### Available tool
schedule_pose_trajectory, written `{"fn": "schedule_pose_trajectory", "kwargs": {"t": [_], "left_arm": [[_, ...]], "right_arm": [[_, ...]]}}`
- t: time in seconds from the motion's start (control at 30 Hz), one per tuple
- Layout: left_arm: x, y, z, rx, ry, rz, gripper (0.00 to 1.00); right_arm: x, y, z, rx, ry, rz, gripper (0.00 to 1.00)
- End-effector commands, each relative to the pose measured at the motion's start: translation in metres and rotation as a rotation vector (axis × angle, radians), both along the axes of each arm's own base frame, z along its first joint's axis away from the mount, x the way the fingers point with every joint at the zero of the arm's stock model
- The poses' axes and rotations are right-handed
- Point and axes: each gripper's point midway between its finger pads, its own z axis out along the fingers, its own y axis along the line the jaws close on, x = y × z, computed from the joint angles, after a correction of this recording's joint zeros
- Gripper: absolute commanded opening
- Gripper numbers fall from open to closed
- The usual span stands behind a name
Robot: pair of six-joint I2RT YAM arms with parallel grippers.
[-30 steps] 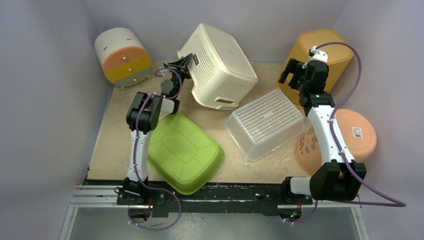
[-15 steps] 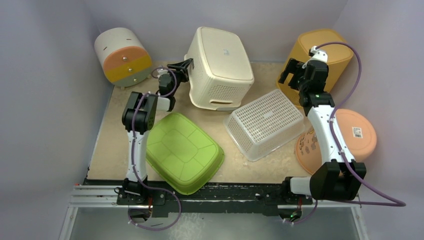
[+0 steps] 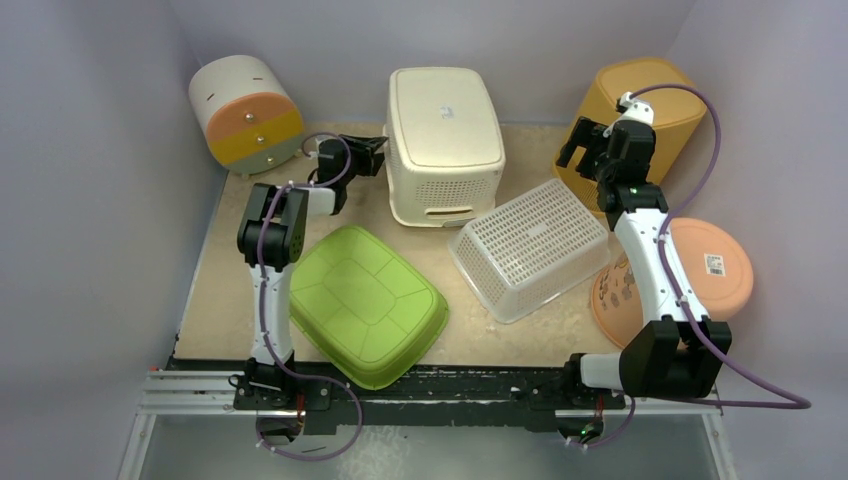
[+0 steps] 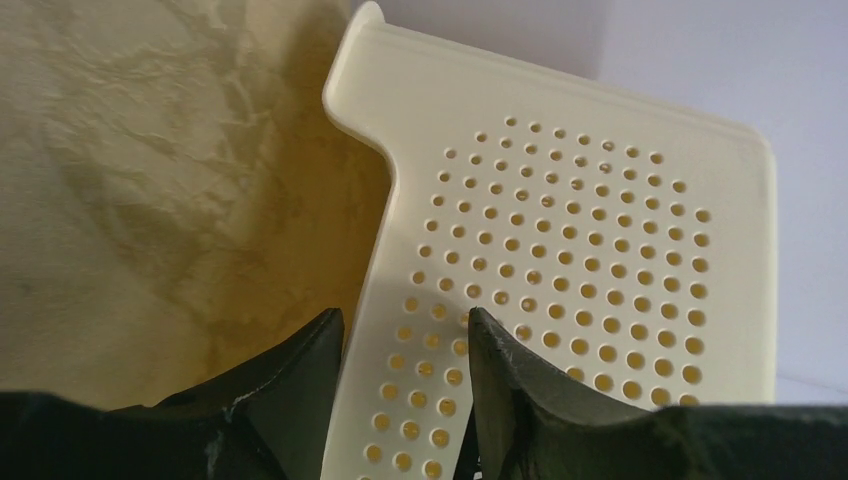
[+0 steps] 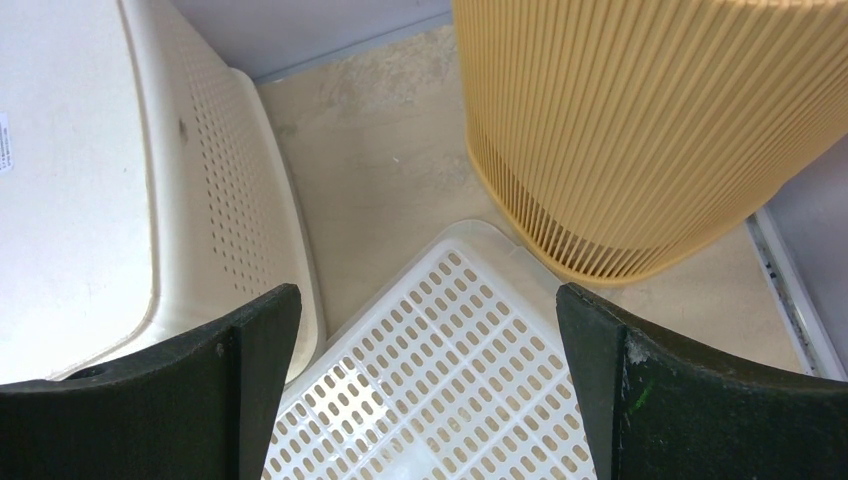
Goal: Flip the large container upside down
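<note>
Your left gripper [image 4: 405, 325] is half closed, resting against the perforated left wall of the large container [image 3: 442, 120]. The container's small sticker [image 3: 441, 113] is unreadable. It sits base up, mouth on the table, its long axis running toward the back wall. Just right of it lies a white basket [image 3: 530, 245], with your right gripper [image 5: 428, 297] spread wide above. A green tub [image 3: 365, 305] lies nearer.

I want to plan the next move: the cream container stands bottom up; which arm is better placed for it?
Left. The left claw rests against the perforated wall of the container. The right claw hangs open near the yellow bin, touching nothing.
</note>
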Motion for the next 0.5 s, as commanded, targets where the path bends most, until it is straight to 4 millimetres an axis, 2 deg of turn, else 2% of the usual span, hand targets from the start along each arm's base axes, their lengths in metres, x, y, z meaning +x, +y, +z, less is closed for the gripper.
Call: {"fn": "schedule_pose_trajectory", "kwargs": {"t": [0.0, 0.23, 0.33, 0.47], "left_arm": [[0.007, 0.002, 0.049, 0.098, -0.085, -0.036, 0.45], [0.011, 0.018, 0.043, 0.272, -0.019, -0.04, 0.45], [0.011, 0.028, 0.037, 0.405, 0.026, -0.051, 0.45], [0.01, 0.04, 0.041, 0.615, 0.065, -0.097, 0.45]], "right_arm": [[0.005, 0.0, 0.024, 0.007, -0.075, 0.003, 1.0], [0.006, 0.001, 0.025, 0.008, -0.078, 0.008, 1.0], [0.008, 0.002, 0.024, 0.012, -0.075, 0.015, 1.0], [0.009, 0.004, 0.024, 0.016, -0.073, 0.027, 1.0]]}}
